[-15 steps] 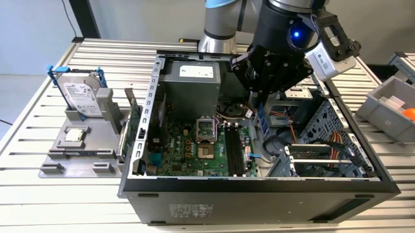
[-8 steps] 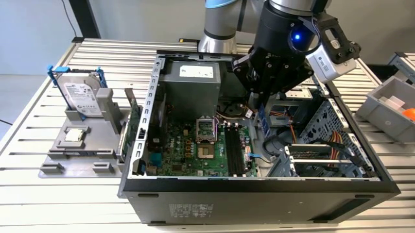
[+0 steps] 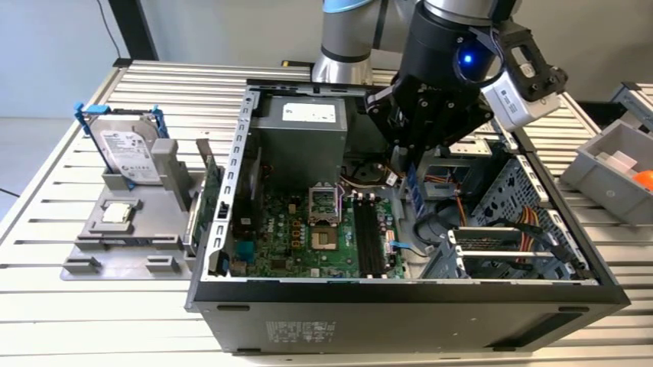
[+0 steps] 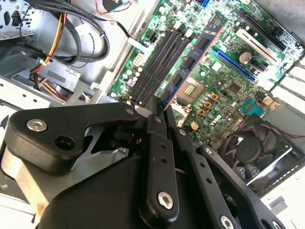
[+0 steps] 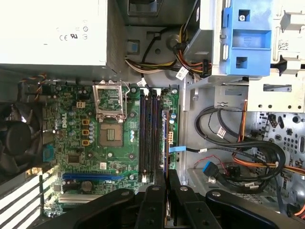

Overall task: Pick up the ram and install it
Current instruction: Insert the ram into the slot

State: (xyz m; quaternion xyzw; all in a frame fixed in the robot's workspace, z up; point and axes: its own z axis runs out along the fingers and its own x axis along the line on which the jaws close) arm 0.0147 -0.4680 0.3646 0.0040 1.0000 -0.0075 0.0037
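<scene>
One black claw is clamped on the long, thin bluish circuit-board ram stick, holding it on edge above the green motherboard inside the open dark computer case. In the second wrist view the stick hangs just beside the row of black memory slots. The case stands on the slatted metal desk.
</scene>
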